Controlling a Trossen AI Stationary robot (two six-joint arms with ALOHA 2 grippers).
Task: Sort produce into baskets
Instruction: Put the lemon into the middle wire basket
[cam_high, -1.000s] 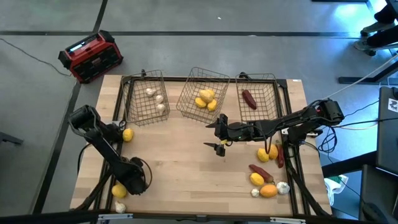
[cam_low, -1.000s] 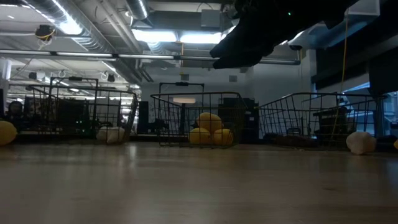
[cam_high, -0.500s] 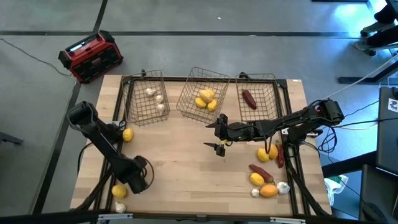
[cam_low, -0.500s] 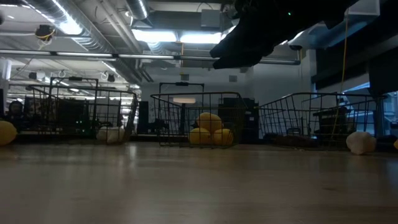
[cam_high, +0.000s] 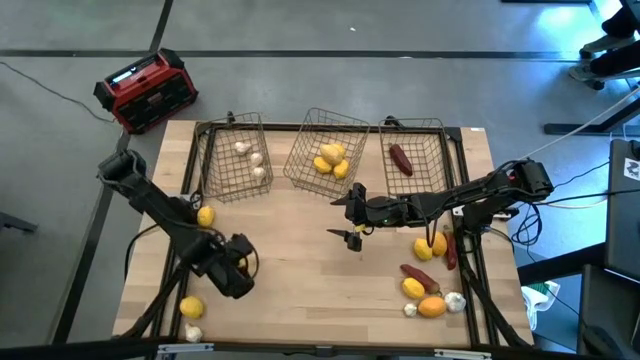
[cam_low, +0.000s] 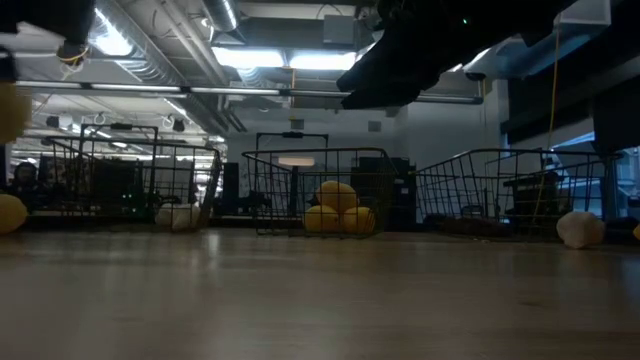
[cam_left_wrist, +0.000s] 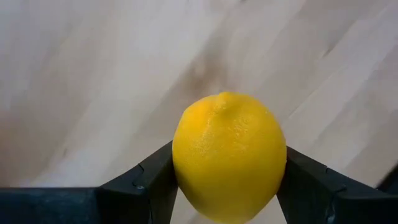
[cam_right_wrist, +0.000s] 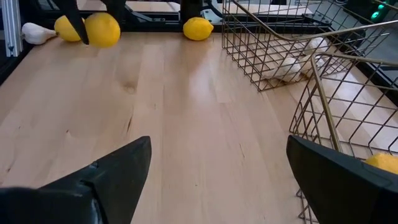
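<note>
My left gripper (cam_high: 236, 266) hangs over the table's left half and is shut on a yellow lemon (cam_left_wrist: 229, 155). The gripper hides most of that lemon in the high view. My right gripper (cam_high: 353, 216) is open and empty above the table's middle, just near of the middle basket (cam_high: 327, 150). That basket holds lemons. The left basket (cam_high: 235, 155) holds white bulbs. The right basket (cam_high: 415, 155) holds a dark red piece. Loose on the left lie a lemon (cam_high: 205, 216), another lemon (cam_high: 192, 307) and a white bulb (cam_high: 192, 333). My left gripper pinches the lemon by its two opposite sides (cam_left_wrist: 181, 163) between its two fingers (cam_left_wrist: 140, 183). The fingers come from above, pointing down at the wood. The lemon's nub (cam_left_wrist: 227, 98) points to the top of the wrist view. The lemon is lifted clear of the table, as the low view (cam_low: 10, 110) shows.
Near the right edge lie more lemons (cam_high: 430, 243), dark red pieces (cam_high: 418, 275), an orange piece (cam_high: 432, 306) and white bulbs (cam_high: 455, 300). A red-and-black box (cam_high: 147, 90) stands on the floor beyond the far left corner. Bare wood lies between the two grippers.
My left gripper has risen with the lemon and gone toward the table's right and far edges. The lemon now shows high at the left of the low view. My right gripper has kept still.
</note>
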